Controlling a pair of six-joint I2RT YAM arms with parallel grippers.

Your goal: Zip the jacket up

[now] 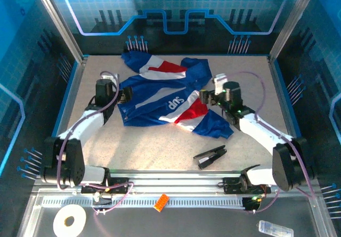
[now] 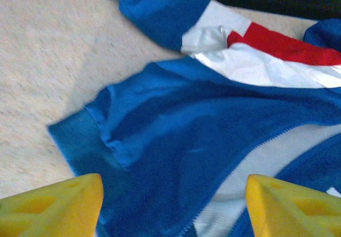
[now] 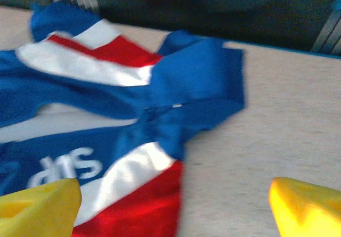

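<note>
Jacket [image 1: 165,96], one, blue with red and white bands, lies crumpled on the speckled surface [image 1: 160,141] between two hands. The left hand [image 1: 125,95] sits at its left edge and the right hand [image 1: 205,96] at its right edge. Each is spread wide and grips nothing. Between the left hand's two yellow fingers [image 2: 53,205] lies blue cloth, with a ribbed hem just ahead. That wrist view adds a fine line of zipper teeth [image 2: 250,150] along a blue edge against pale fabric. Ahead of the right hand's left finger [image 3: 37,205], its wrist view gives white lettering [image 3: 64,168]. From above, one black stapler [image 1: 209,156] lies on the near side of the right hand, and one roll of white tape [image 1: 70,221] lies by the left arm's base.
</note>
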